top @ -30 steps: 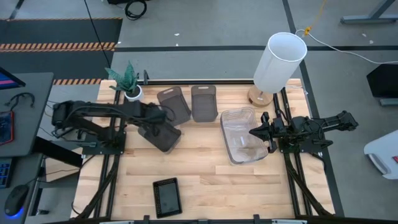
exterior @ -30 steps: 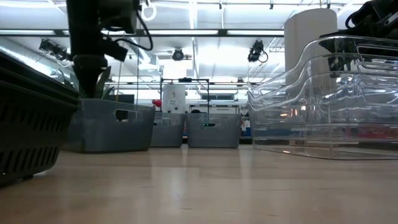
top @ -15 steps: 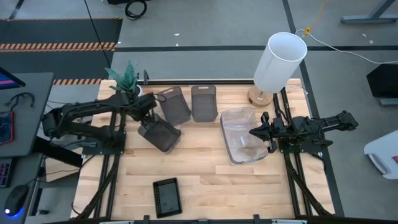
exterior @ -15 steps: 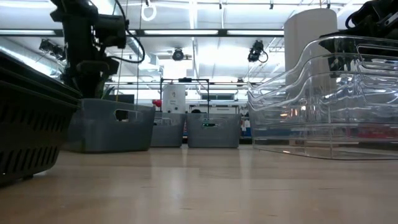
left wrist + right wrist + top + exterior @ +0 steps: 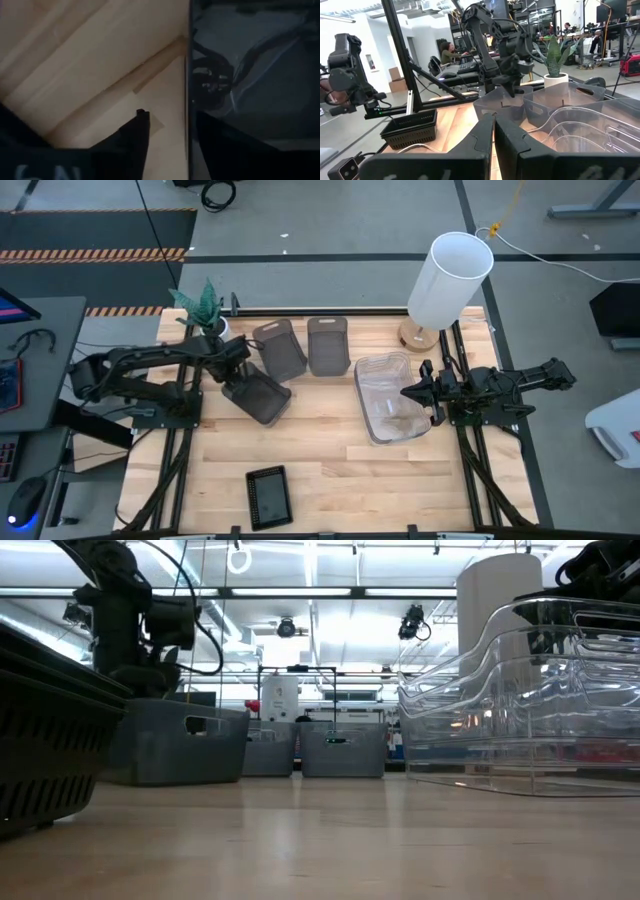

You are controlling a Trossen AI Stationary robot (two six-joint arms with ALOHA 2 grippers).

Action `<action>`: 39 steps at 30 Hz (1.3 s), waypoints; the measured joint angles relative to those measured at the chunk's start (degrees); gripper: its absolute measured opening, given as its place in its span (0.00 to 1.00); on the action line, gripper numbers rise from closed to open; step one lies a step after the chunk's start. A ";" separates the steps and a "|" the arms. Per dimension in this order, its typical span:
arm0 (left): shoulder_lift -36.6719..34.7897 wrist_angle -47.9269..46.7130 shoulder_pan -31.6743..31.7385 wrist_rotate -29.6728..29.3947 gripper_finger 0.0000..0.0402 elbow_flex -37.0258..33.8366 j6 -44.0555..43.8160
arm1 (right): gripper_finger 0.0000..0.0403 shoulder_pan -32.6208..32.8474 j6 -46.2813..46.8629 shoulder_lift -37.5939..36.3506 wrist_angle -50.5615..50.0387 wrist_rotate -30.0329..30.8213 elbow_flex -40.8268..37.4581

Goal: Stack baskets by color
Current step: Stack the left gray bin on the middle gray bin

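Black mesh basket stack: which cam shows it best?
The right wrist view: the black mesh basket stack is whole there, mesh sides clear. The high view shows only its top at the table's front edge. The low view crops it at the frame edge. The left wrist view misses it.

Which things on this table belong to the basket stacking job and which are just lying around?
Part of the job:
- clear baskets, already nested
- three grey baskets
- black baskets near the front edge

Just lying about:
- tall white cylinder
- small plant pot
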 joint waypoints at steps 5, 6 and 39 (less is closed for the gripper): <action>1.03 1.81 0.00 0.13 0.25 0.00 -3.38 | 0.06 0.00 0.00 0.00 0.00 0.00 -0.02; 0.97 1.85 0.00 0.11 0.21 0.02 -3.36 | 0.06 0.00 0.00 0.00 0.00 0.00 0.00; 14.77 -17.29 6.81 -14.91 0.01 49.64 27.59 | 0.06 0.00 -0.02 0.00 -0.02 0.00 -0.02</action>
